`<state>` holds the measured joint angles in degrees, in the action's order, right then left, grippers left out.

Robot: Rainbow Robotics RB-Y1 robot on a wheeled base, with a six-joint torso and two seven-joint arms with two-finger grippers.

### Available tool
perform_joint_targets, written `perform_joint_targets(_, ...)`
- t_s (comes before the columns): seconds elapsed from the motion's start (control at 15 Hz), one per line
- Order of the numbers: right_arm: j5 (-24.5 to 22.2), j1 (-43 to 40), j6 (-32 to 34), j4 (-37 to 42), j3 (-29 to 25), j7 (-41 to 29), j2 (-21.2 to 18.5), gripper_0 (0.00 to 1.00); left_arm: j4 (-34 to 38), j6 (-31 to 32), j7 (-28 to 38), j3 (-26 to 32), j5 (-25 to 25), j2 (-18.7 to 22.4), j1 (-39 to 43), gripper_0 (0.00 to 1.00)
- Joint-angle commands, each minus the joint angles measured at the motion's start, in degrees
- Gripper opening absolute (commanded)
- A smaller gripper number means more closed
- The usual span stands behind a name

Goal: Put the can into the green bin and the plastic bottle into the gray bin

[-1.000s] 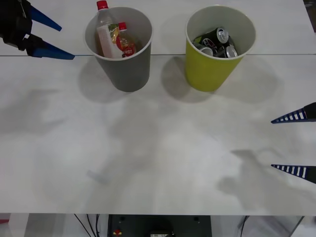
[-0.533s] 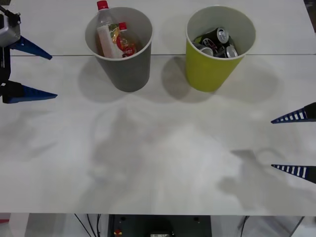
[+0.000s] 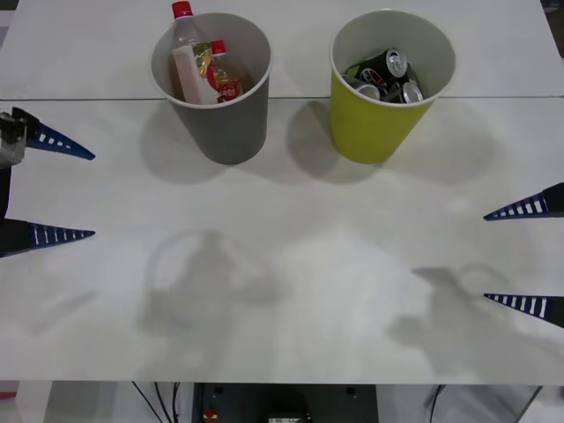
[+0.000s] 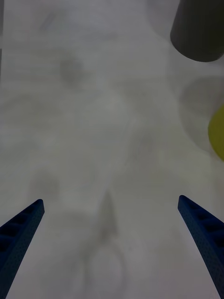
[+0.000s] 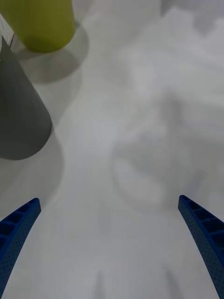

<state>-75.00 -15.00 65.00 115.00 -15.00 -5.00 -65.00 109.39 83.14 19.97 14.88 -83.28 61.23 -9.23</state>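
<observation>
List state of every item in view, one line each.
gray bin: upright, holds the plastic bottle and a shorter amber bottle.
plastic bottle: in the gray bin, capped, leaning, cap above the rim.
amber bottle: in the gray bin, capped.
green bin: upright, holds cans.
cans: inside the green bin.
left hand: open, empty, at the table's left edge.
right hand: open, empty, at the table's right edge.

Open white table (image 3: pixel 282 291) between both hands; gray bin (image 3: pixel 225 123) and green bin (image 3: pixel 374 123) at the far side.
</observation>
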Motion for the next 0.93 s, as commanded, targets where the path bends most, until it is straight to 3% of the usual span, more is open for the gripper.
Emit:
perform_joint_targets(0.07,0.0,0.0,0.0,0.0,0.0,0.0,0.0,1.00,2.5,0.0,-4.8,2.9,-0.7,-3.0,4.7,1.00)
perform_joint_targets(0.27,0.0,0.0,0.0,0.0,0.0,0.0,0.0,1.00,2.7,0.0,-8.5,3.6,0.2,-4.6,7.6,1.00)
perform_joint_targets(0.93,0.0,0.0,0.0,0.0,0.0,0.0,0.0,1.00,5.1,0.0,-11.3,4.2,2.1,-7.0,11.7,1.00)
